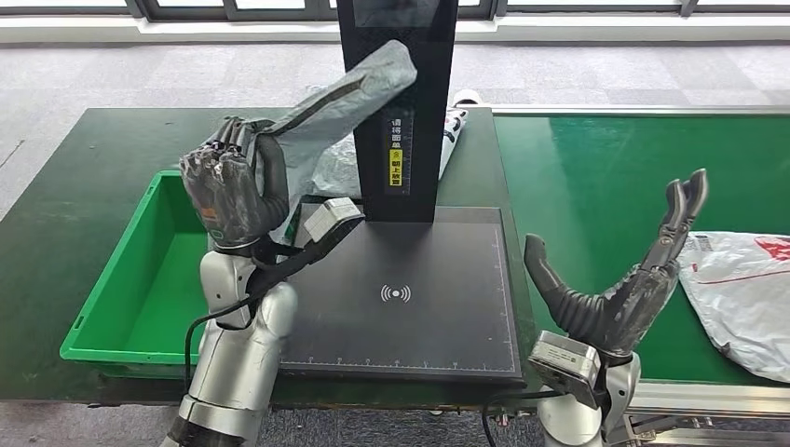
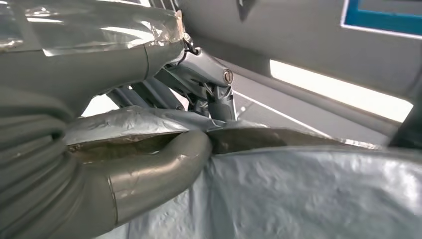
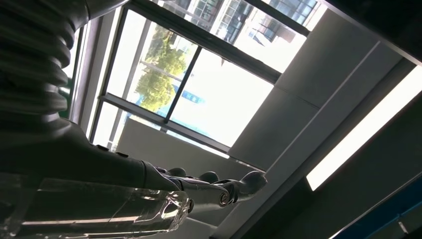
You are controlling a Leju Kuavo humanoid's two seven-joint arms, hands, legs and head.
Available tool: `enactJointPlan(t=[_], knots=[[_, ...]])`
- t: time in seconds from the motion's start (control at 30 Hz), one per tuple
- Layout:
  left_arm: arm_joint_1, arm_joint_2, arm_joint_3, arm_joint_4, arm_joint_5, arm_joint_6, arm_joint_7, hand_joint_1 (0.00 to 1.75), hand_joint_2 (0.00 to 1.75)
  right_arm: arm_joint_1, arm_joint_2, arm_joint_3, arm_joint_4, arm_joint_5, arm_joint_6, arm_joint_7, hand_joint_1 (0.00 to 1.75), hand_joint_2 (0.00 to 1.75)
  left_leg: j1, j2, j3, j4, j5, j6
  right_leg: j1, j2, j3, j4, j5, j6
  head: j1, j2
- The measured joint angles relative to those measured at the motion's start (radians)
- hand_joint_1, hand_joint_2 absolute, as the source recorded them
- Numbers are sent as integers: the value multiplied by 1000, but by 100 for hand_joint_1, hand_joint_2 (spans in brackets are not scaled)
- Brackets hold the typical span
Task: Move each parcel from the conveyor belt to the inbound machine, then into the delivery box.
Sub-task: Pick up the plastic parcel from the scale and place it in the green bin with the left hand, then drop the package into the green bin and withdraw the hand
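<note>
Green benches stand under a window wall, with the conveyor belt on the robot's right and the inbound machine, a black scan pad with a tall post, in the middle. One grey parcel is gripped in the left hand, lifted above the far corner of the delivery box, so it looks past scanning and about to be dropped in. The green box appears to hold nothing yet. A second, white parcel lies on the belt, untouched; a third pale one rests behind the post. The right hand is spread, palm up, holding nothing. Three parcels, one box, one machine.
</note>
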Motion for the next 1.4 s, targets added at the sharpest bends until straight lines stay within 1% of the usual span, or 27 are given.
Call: enactJointPlan(t=[0.1, 0.17, 0.2, 0.33, 0.43, 0.5, 0.57, 0.63, 0.73, 0.77, 0.87, 0.9, 1.07, 1.17, 1.23, 1.3, 1.4], knots=[[0, 0, 37, -13, 16, 0, -12, 175, 175, 1, 0, -3, 0, 1, 0, 0, 0, 175, 0, 0, 0, 0, 0, 0, 0, 0, 0, 0, 0, 0, 0, 0], [-2, 1, 84, -9, 26, 0, -30, 175, 175, 4, 0, -3, -1, 3, 0, 0, 0, 175, 0, 0, 0, 0, 0, 0, 0, 0, 0, 0, 0, 0, 0, 0], [-7, 2, 120, 1, 27, 0, -44, 175, 175, 7, 0, -4, -2, 4, 0, 0, 0, 175, 0, 0, 0, 0, 0, 0, 0, 0, 0, 0, 0, 0, 0, 0], [-47, 4, 334, 95, -11, -1, -97, 175, 175, 13, 0, -4, -4, 12, 0, 0, 0, 175, 0, 1, 1, 0, 0, -1, 0, 1, -1, 0, 0, 0, 0, 0], [-65, 5, 460, 166, -59, -2, -102, 175, 175, 13, 0, -4, -4, 13, 0, 0, 0, 175, 1, 0, 0, 0, 1, -1, 1, 0, 0, 0, 0, 0, 0, 0], [-77, 6, 519, 207, -80, -2, -92, 175, 175, 13, 0, -4, -4, 15, 0, 2, 0, 175, 1, -1, 0, 0, 1, -1, 1, 0, 0, 0, 0, -1, 0, 0], [-85, 10, 549, 237, -85, -2, -60, 175, 175, 12, 0, -4, -4, 18, 0, 4, 0, 175, 1, -1, 0, 0, 1, -1, 1, 0, 0, 0, 0, -1, 0, 0], [-88, 14, 556, 255, -84, -1, -38, 175, 175, 13, 0, -4, -4, 20, 0, 2, 0, 175, 1, -2, -1, 0, 1, -1, 1, -1, 0, 0, 0, 0, 0, 0], [-88, 14, 566, 272, -88, -1, -39, 175, 175, 13, 0, -4, -4, 20, 0, 0, 0, 175, 1, -3, -1, 0, 1, -1, 1, -1, 0, 0, 0, 0, 0, 0], [-88, 14, 573, 278, -93, -1, -44, 141, 175, 13, 0, -4, -4, 20, 0, 0, 0, 175, 1, -3, -1, 0, 1, -1, 1, -1, 0, 0, 0, 0, 0, 0], [-90, 14, 596, 294, -105, -2, -59, 10, 175, 13, 0, -4, -4, 19, 1, 0, 0, 175, 1, -3, -1, 0, 1, -1, 1, -1, 0, 0, 0, 0, 0, 0], [-90, 14, 602, 298, -105, -1, -63, 0, 175, 13, 0, -4, -4, 19, 1, 0, 0, 175, 1, -3, -1, 0, 1, -1, 1, -1, 0, 0, 0, 0, 0, 0], [-91, 13, 619, 304, -49, -1, -110, 0, 175, 13, 0, -8, -3, 26, 0, 1, 0, 175, 1, -3, -1, 0, 1, -1, 1, -1, -1, 0, 0, 0, 0, 0], [-91, 14, 625, 304, -3, -1, -136, 0, 175, 15, 0, -41, 1, 62, 0, 12, 0, 175, 1, -3, -1, 0, 1, -1, 1, -1, 0, 0, 0, 0, 0, 0], [-91, 14, 629, 302, 45, -1, -164, 0, 87, 12, 0, -85, 12, 127, 0, 42, 0, 175, 1, -4, -1, 0, 1, -1, 1, -2, 0, 0, 0, 0, 0, 0], [-91, 14, 634, 297, 103, -1, -201, 0, 0, -3, 0, -147, 44, 233, 1, 93, 0, 175, 1, -4, -1, 0, 1, -1, 1, -2, 0, 0, 0, 0, 0, 0], [-91, 14, 649, 280, 170, -1, -248, 0, 0, -40, 1, -258, 118, 385, 1, 159, 0, 175, 1, -4, -1, 0, 1, -1, 1, -2, 0, 0, 0, 0, 0, 0]])
